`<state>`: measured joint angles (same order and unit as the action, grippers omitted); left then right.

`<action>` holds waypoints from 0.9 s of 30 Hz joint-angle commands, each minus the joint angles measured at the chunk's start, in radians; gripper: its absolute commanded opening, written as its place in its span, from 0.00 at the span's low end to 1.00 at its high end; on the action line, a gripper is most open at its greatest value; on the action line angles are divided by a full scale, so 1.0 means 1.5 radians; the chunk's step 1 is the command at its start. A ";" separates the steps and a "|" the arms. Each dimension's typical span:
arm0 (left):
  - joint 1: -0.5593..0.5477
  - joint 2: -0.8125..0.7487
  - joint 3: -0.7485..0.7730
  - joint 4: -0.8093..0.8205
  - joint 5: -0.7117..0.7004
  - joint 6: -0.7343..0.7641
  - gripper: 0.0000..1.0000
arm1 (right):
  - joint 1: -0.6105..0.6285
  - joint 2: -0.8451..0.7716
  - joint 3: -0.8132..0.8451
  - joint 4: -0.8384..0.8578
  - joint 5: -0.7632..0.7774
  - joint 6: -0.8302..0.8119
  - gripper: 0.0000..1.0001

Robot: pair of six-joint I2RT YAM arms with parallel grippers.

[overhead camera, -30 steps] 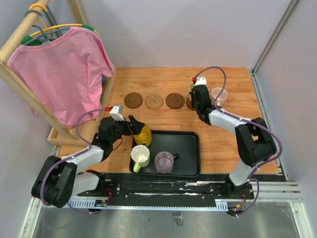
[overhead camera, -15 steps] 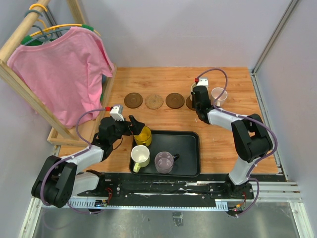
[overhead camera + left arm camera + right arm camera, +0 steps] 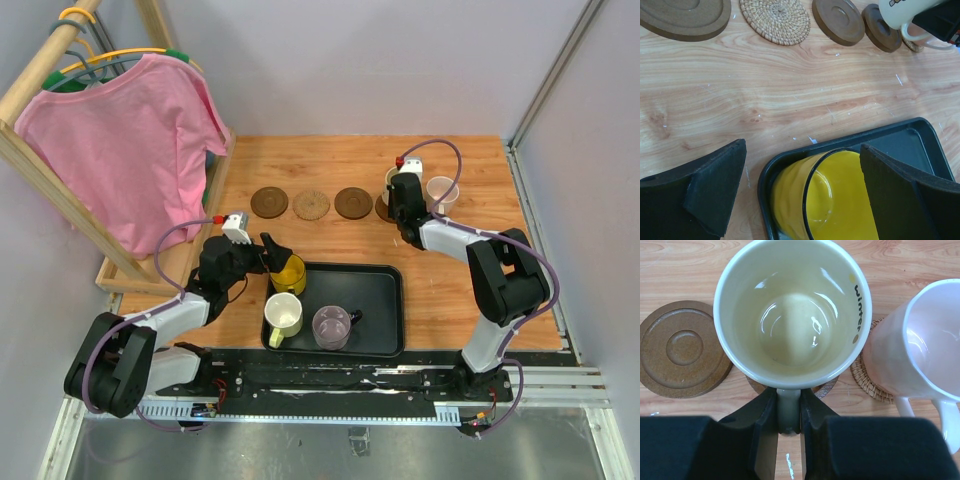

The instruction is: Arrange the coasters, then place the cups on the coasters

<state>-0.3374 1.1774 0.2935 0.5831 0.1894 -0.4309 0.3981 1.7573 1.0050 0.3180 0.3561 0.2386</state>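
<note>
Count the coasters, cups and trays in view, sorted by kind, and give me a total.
Dark brown coasters: 3
Tan woven coasters: 2
Cups: 5
Black tray: 1
Total: 11
</note>
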 commanded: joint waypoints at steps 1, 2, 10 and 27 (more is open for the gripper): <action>-0.005 0.003 0.015 0.020 0.004 0.008 1.00 | -0.009 -0.004 0.011 0.053 0.002 0.017 0.01; -0.005 0.002 0.014 0.020 0.003 0.007 1.00 | -0.009 -0.004 0.011 0.051 0.001 0.018 0.01; -0.005 -0.001 0.013 0.019 0.002 0.007 1.00 | -0.009 -0.001 0.010 0.034 -0.002 0.026 0.01; -0.005 -0.012 0.013 0.011 -0.003 0.008 1.00 | -0.009 0.003 0.003 0.012 0.001 0.034 0.01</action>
<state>-0.3374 1.1770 0.2939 0.5823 0.1890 -0.4309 0.3981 1.7641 1.0046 0.2829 0.3405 0.2707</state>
